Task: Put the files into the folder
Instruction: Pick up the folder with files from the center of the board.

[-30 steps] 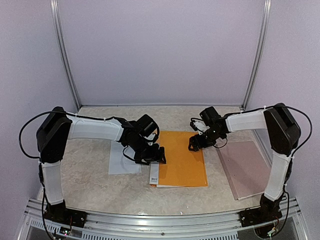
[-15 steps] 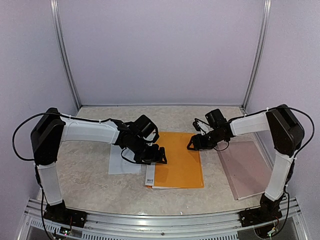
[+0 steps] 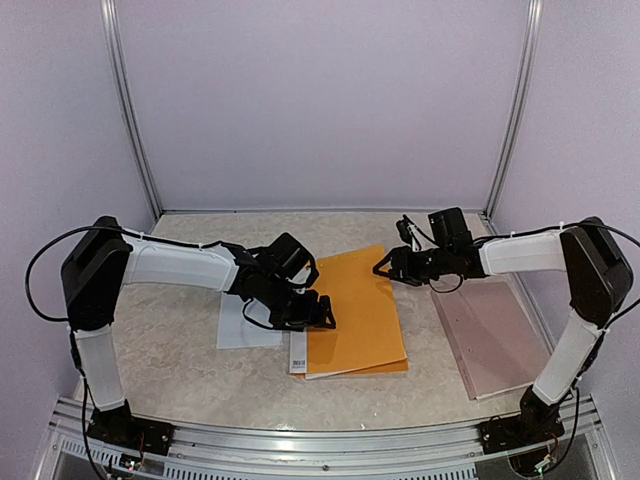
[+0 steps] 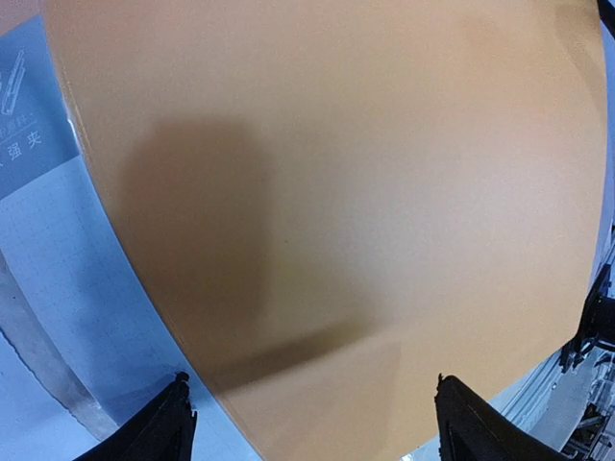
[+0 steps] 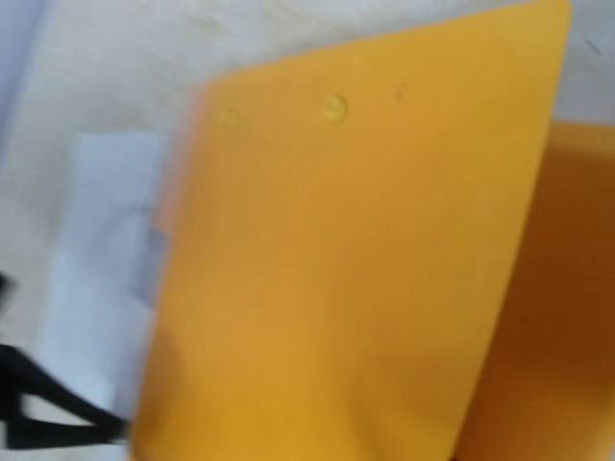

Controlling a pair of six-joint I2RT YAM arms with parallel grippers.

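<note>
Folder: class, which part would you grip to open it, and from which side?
Probably the free right edge of the folder, near the far corner, approached from the right. Its white spine lies on the left, so the cover hinges there and the right edge lifts.

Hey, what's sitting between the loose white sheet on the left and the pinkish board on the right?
The orange folder lies between the white sheet and the pinkish board, seen in the top view.

orange folder, cover corner up beside right end effector
</note>
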